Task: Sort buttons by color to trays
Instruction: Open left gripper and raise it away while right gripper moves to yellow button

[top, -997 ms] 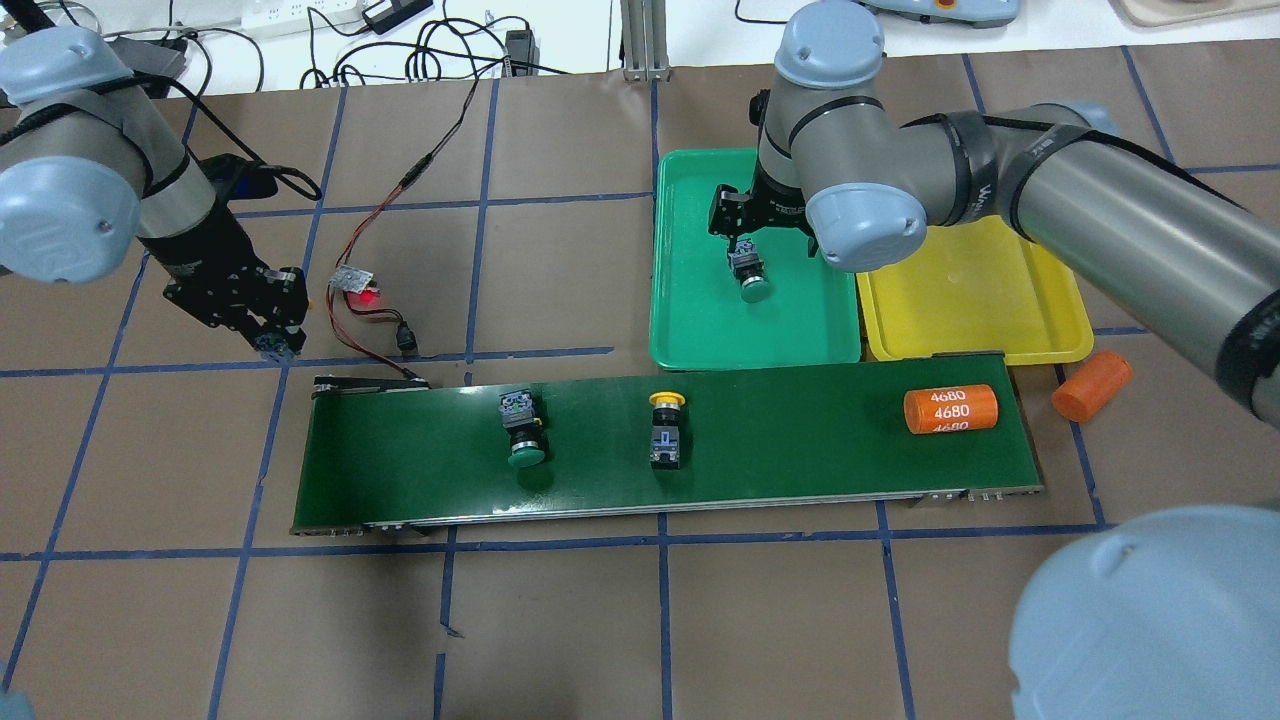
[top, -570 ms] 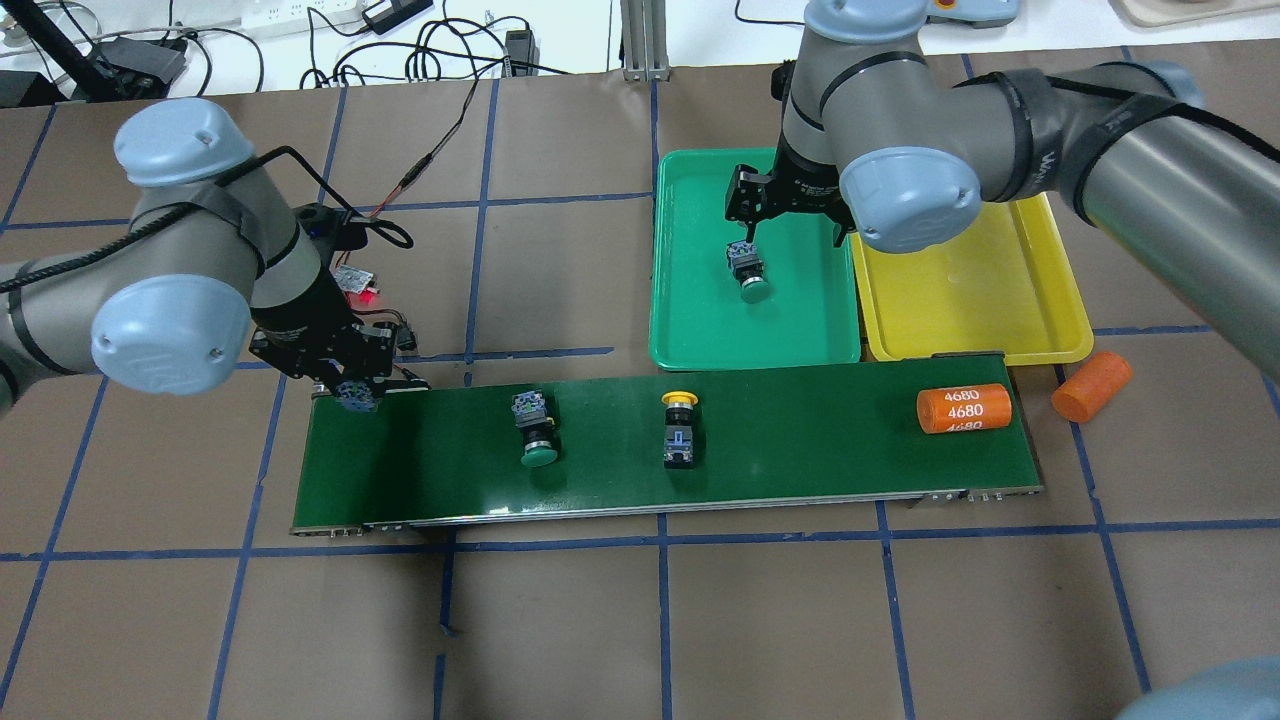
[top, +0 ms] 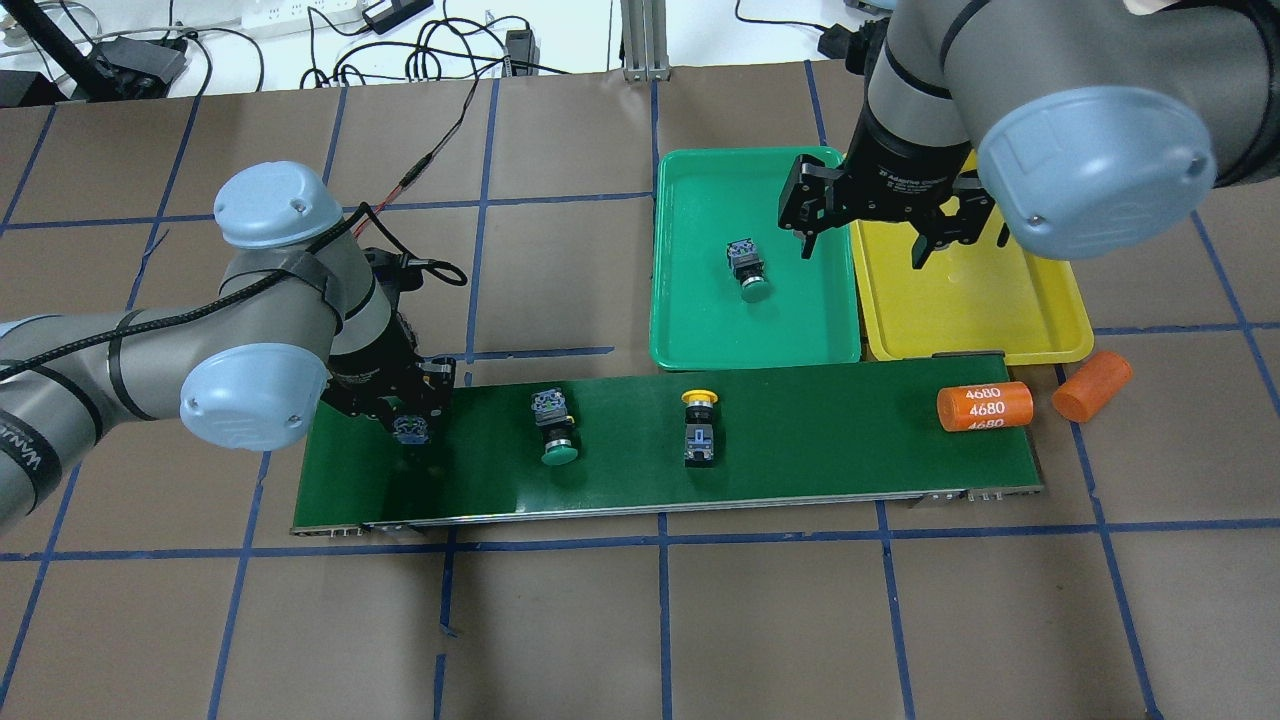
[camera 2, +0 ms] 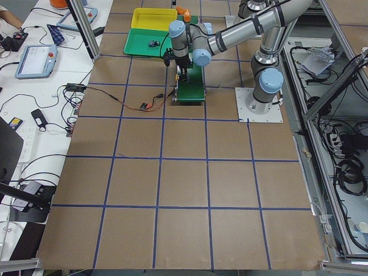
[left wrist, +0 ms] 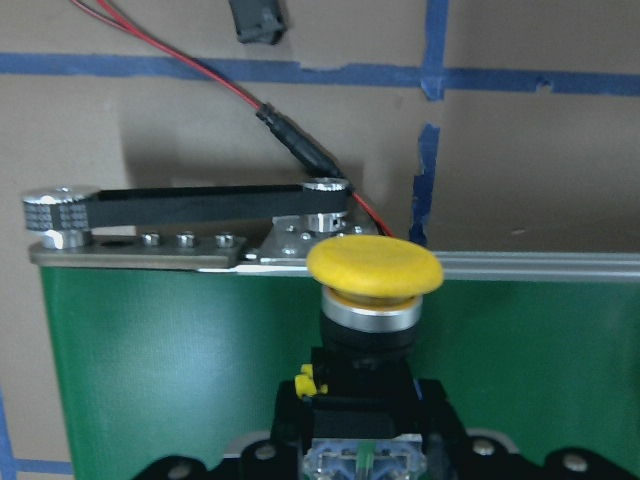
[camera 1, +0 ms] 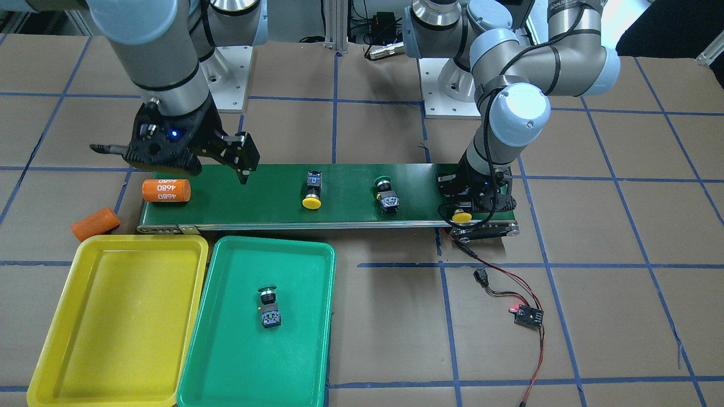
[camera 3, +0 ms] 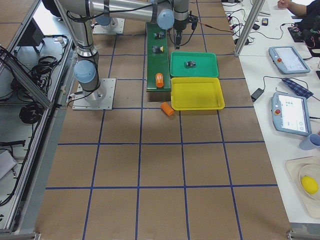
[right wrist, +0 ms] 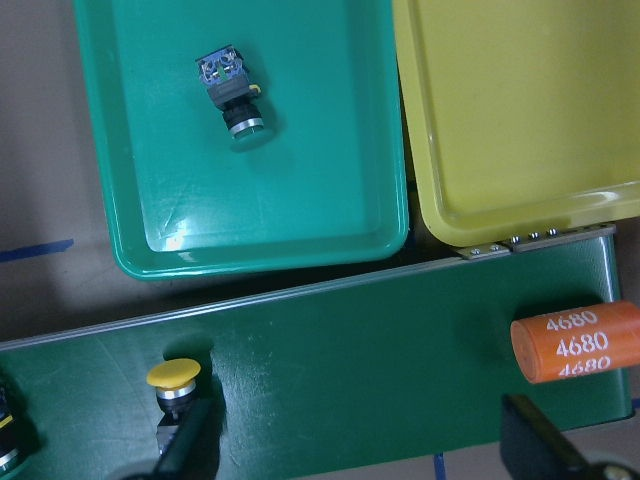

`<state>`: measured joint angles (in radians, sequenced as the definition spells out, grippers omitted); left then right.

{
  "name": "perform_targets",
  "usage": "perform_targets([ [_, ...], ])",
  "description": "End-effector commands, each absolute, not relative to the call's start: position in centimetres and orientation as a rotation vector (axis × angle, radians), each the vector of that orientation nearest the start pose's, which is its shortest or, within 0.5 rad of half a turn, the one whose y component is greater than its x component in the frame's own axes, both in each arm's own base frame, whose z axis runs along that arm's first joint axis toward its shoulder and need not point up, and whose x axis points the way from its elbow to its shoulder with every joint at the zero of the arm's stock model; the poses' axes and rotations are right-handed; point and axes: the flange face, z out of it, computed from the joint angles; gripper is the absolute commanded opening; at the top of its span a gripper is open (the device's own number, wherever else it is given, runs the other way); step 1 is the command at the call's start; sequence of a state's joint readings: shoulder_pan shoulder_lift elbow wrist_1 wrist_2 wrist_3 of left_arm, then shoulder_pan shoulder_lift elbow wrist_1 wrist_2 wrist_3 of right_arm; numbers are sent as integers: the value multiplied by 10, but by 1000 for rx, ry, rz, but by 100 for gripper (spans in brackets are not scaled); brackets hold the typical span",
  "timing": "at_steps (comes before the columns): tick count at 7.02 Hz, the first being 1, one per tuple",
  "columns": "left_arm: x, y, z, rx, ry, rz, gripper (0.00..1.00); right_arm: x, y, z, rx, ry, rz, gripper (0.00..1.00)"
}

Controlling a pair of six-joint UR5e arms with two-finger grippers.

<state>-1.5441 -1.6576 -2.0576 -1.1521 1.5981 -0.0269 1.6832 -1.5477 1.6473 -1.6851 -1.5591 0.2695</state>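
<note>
My left gripper [top: 412, 430] is shut on a yellow-capped button [left wrist: 375, 270], low over the left end of the belt; it also shows in the front view [camera 1: 462, 215]. A green-capped button [top: 555, 430] and a yellow-capped button [top: 698, 425] lie on the belt. Another green-capped button [top: 750, 270] lies in the green tray [top: 690, 340]. The yellow tray [top: 980, 310] beside it holds nothing. My right gripper [top: 862, 245] is open and empty, high over the border between the two trays.
The dark-green conveyor belt [top: 830, 440] runs across the table in front of the trays. An orange cylinder marked 4680 [top: 985, 407] lies at its right end, another orange cylinder [top: 1092, 385] just off it. Wires and a small board [camera 1: 528, 315] lie near the belt's left end.
My left gripper carried the yellow button right, from off the belt to over its left end. My right gripper moved right, away from the green button in the tray. Things on the belt drifted right.
</note>
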Motion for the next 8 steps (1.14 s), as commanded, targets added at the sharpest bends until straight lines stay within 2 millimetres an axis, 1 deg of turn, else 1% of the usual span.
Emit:
perform_targets([
  [1, -123, -439, 266, -73, 3107, 224, 77, 189, -462, 436, 240, 3111, 47, 100],
  [2, -123, -436, 270, -73, 3104, 226, 79, 189, -464, 428, 226, 3117, 65, 100],
  [3, -122, -441, 287, -76, 3108, 165, 93, 190, -461, 418, 226, 3117, 97, 100],
  [4, -122, -447, 323, -75, 3109, 105, 99, 190, -456, 403, 229, 3119, 121, 100],
  [5, -121, -455, 375, -70, 3107, 93, 100, 192, -453, 387, 231, 3113, 106, 100],
  [6, -122, -452, 409, -56, 3109, 107, 100, 191, -448, 356, 235, 3118, 169, 100],
  [7, -121, -451, 437, -59, 3108, 58, 100, 200, -449, 336, 208, 3117, 125, 100],
  [8, -124, -440, 449, -60, 3110, 140, 100, 207, -458, 318, 170, 3118, 108, 100],
])
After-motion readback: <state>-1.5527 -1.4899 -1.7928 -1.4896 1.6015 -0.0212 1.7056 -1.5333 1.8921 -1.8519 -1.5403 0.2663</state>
